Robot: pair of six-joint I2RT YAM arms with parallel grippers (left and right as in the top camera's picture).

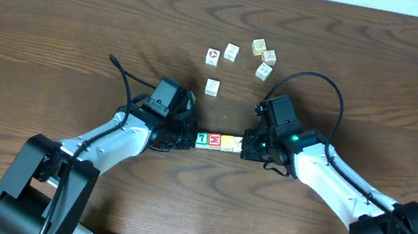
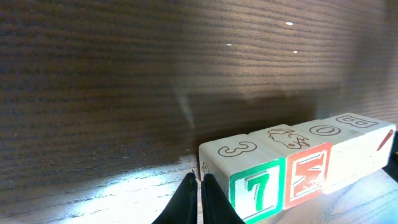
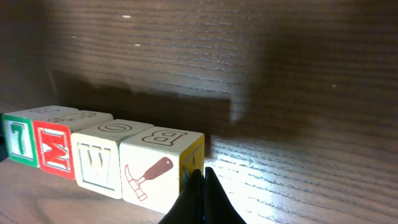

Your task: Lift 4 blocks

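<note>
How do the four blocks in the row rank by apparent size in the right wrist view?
1. hammer block
2. W block
3. M block
4. 7 block
The ranking likely reflects only nearness to the camera; in the overhead view all four look alike in size.

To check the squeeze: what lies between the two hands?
Four blocks in a row, from left hand to right hand; the overhead view shows it.

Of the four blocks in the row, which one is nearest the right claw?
The white block with the hammer picture, at the end opposite the green block; the right claw sits at its side.
</note>
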